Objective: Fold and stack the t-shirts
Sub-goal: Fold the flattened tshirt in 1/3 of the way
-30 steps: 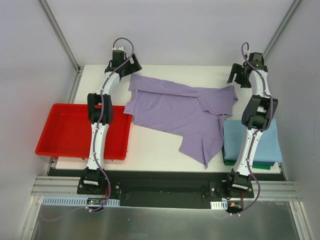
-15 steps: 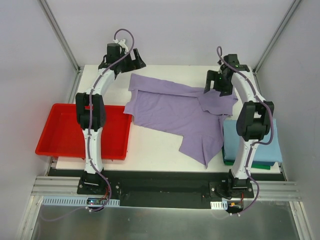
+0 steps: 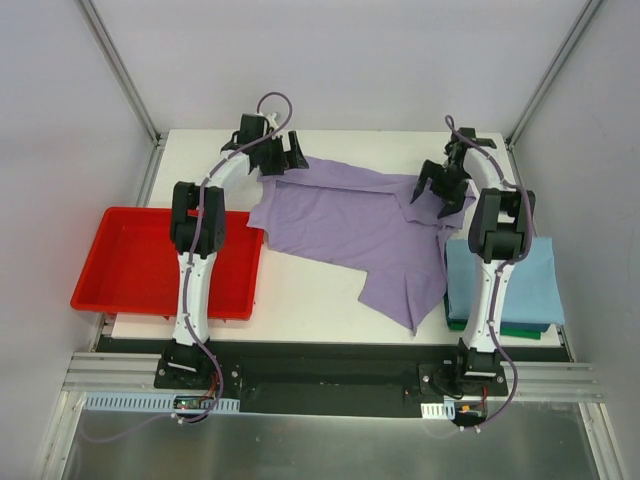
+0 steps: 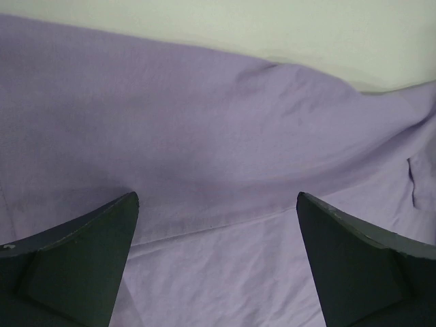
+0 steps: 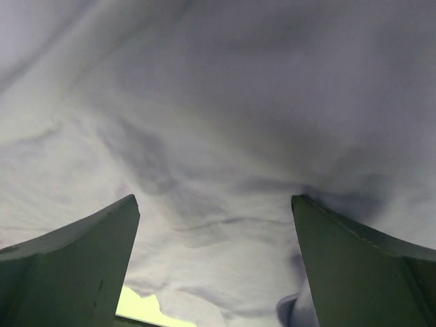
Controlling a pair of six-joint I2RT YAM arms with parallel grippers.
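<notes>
The lavender purple t-shirt (image 3: 360,225) lies spread and partly folded over itself across the middle of the white table (image 3: 310,290). My left gripper (image 3: 290,158) is open, low over the shirt's far left corner; the left wrist view shows purple cloth (image 4: 218,170) between its spread fingers (image 4: 82,259). My right gripper (image 3: 437,190) is open, low over the shirt's far right edge; its wrist view shows rumpled cloth (image 5: 218,170) between the fingers (image 5: 354,266). The folded light blue t-shirt (image 3: 520,285) lies at the right on the dark green one (image 3: 520,328).
A red plastic tray (image 3: 140,262) sits at the left edge of the table, beside the left arm. The enclosure's walls and metal posts stand close behind and beside the table. The right arm reaches over the blue and green stack.
Both grippers have swung inward from the far corners to over the purple shirt's far edge, the left moving right, the right moving left and down. The shirt has not visibly moved.
</notes>
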